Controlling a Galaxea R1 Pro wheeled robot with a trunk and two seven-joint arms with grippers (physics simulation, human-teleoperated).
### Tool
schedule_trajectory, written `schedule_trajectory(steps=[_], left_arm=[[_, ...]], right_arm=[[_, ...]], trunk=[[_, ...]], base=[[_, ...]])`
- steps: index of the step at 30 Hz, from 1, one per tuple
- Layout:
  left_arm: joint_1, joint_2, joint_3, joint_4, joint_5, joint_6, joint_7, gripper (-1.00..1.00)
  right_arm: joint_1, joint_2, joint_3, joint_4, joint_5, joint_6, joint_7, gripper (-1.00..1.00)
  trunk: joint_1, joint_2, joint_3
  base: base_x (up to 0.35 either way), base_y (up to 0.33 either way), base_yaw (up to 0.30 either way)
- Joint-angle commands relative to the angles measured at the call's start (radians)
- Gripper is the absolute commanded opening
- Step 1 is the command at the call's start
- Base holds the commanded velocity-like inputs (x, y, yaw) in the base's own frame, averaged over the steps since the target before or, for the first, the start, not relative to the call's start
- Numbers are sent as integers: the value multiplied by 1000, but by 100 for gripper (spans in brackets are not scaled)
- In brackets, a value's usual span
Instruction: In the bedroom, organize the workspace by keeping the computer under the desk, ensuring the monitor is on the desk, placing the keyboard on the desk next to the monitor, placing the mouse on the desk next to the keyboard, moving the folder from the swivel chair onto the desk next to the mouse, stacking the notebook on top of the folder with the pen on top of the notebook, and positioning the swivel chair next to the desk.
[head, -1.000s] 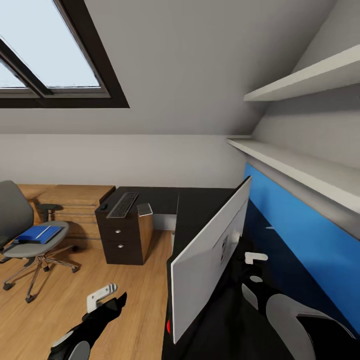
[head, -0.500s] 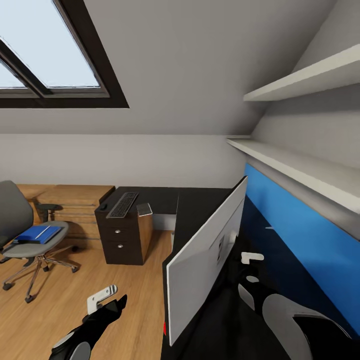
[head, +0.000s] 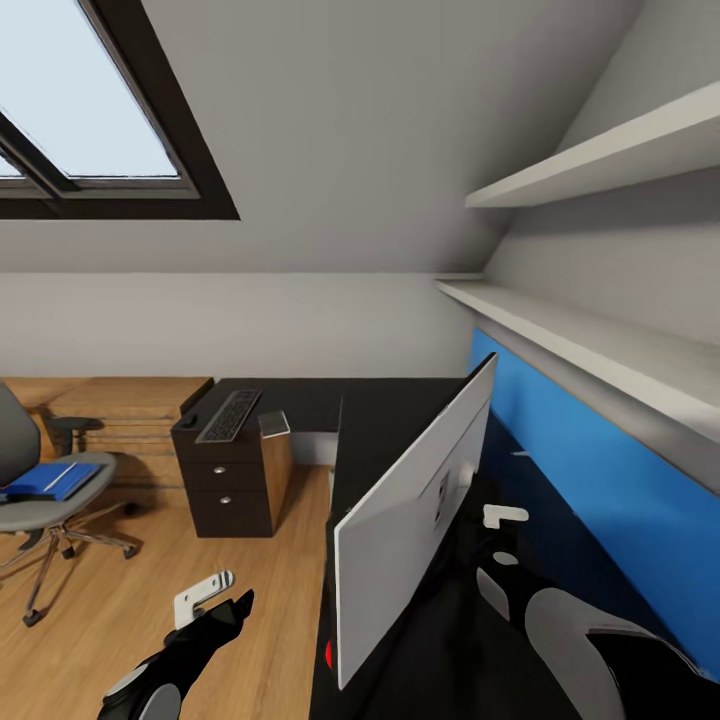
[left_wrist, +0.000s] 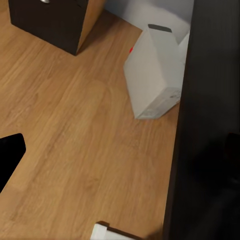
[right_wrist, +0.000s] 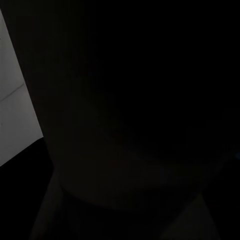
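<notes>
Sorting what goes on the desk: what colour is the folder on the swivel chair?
Bright blue; the folder shows best in the head view, lying on the swivel chair.

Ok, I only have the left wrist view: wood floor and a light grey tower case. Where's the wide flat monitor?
Observer: The wide flat monitor is over the glossy black desk top, tilted, with its pale back towards the head camera.
Operator: And the keyboard?
Observer: The slim grey keyboard with black keys lies at the desk's far end, above the black drawer unit.
Operator: The folder?
Observer: The bright blue folder lies on the seat of the grey swivel chair.
</notes>
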Motion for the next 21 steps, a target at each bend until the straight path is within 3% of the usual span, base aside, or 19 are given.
schedule_trajectory(steps=[1,16,21], left_arm=[[0,1,-2,-2,11,1,10,100],[0,0,-2,-2,9,1,10,100],[0,1,-2,-2,9,1,10,100]], right_arm=[[-2,1,-3,0,10,-4,-2,-100],[-1,2,-2,0,11,-4,0,-100],[0,2,-3,0,10,-20,1,-100]], trunk=[[0,-1,0],[0,-1,2],[0,-1,2]], base=[[0,0,-209],[1,-1,-31],[139,-83,0]])
